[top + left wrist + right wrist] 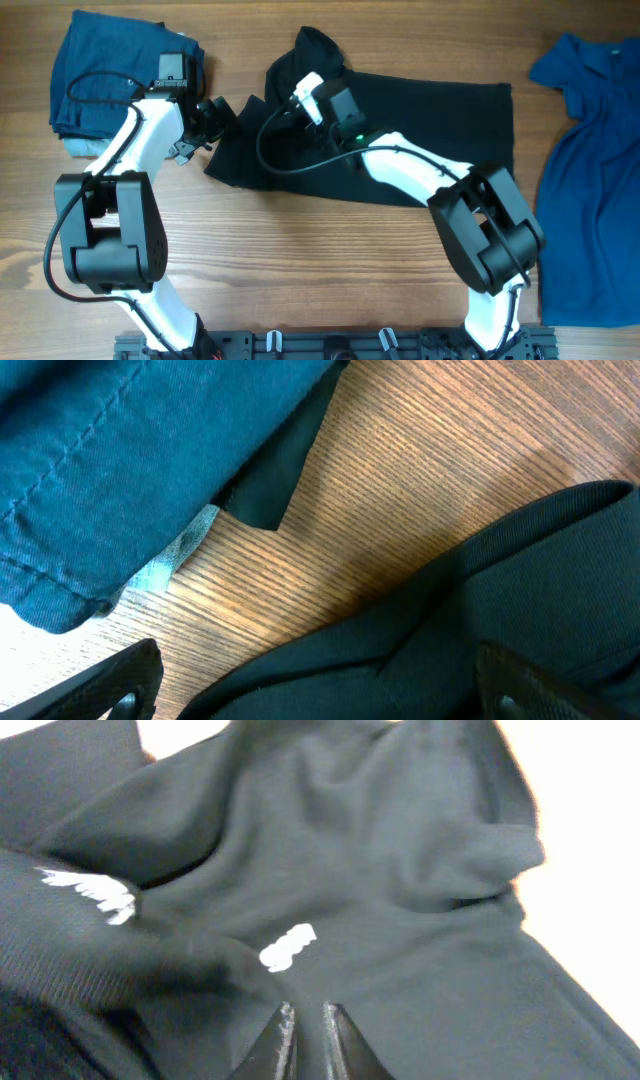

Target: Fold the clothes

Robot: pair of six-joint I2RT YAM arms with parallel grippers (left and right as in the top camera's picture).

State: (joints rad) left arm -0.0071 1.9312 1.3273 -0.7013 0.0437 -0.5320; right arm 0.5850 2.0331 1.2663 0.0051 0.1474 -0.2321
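1. Toward the table's [300, 260] far edge, centre: black polo shirt [440, 120] lies rumpled.
2. Right gripper [308, 1030] passes, empty, over chest fabric; left gripper [215, 118] gapes, empty.
3. Judged light, limp, non-slip; take hold at hem corners or shoulders.

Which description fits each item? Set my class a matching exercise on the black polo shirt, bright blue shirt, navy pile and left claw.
1 black polo shirt
2 bright blue shirt
3 navy pile
4 left claw

A right edge of the table
B open, holding nothing
C far-left corner
D centre, partly spread

Pairs: 1-D, 2-A, 3-C, 4-B
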